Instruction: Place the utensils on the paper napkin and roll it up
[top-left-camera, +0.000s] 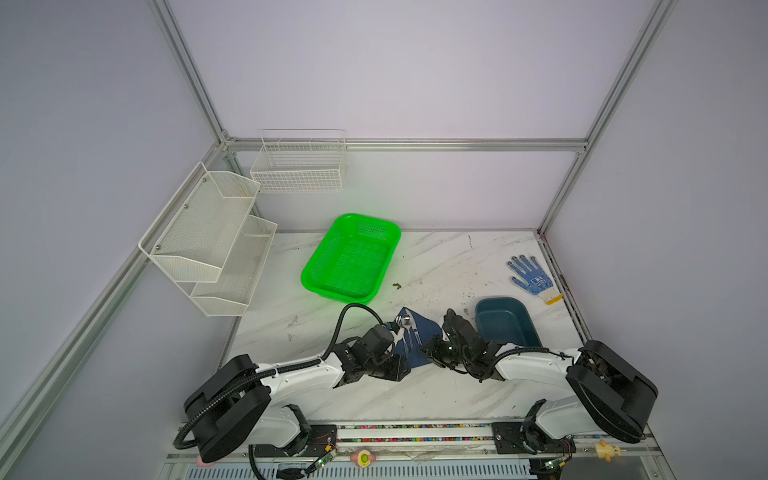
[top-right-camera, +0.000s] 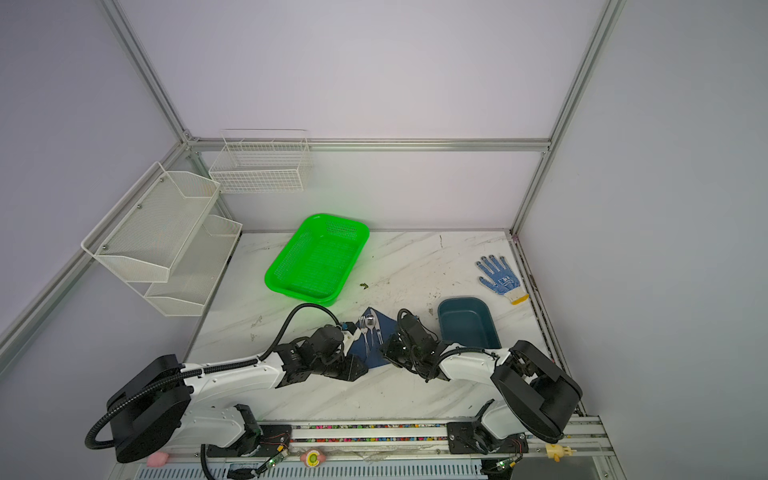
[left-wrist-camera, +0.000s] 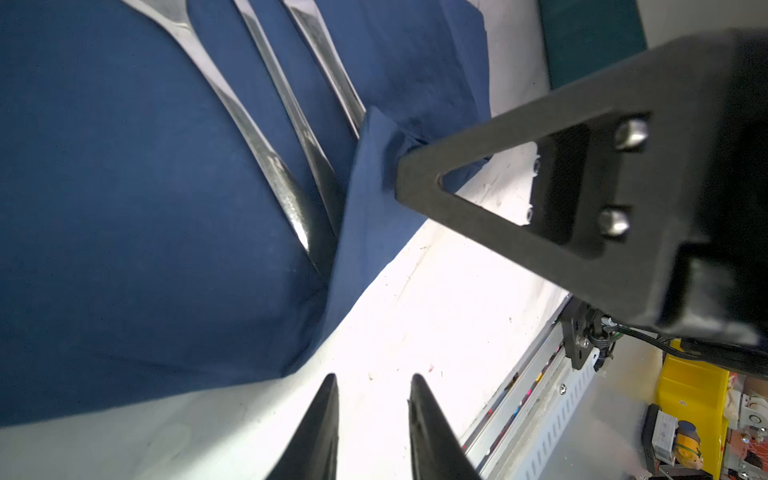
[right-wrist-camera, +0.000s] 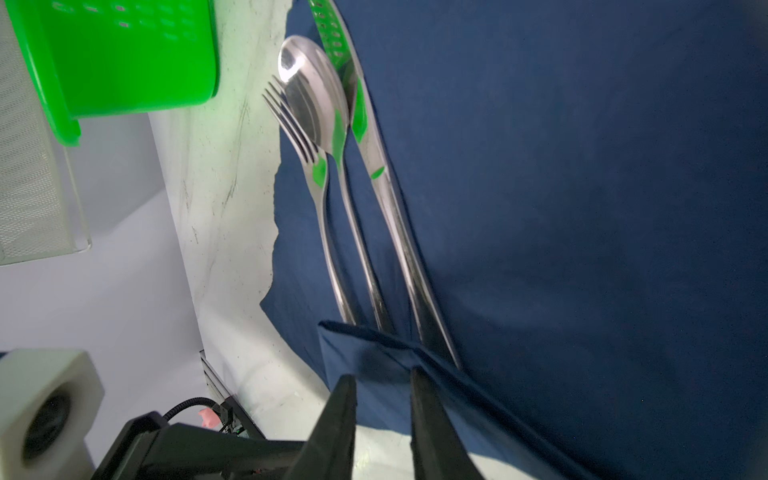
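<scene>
Navy paper napkin lies at 5 o'clock from the green basket in both top views, utensils side by side on it. My left wrist feed shows the left gripper released over bare tabletop by the napkin's corner. The right wrist feed shows the right gripper astride a fold over the handles, gripping or not I cannot tell; a tug there, I reckon, could tear the paper or skew the cutlery.

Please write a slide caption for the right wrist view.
Fork, spoon and knife lie side by side on the paper napkin, one corner folded over their handle ends at the right gripper.
</scene>
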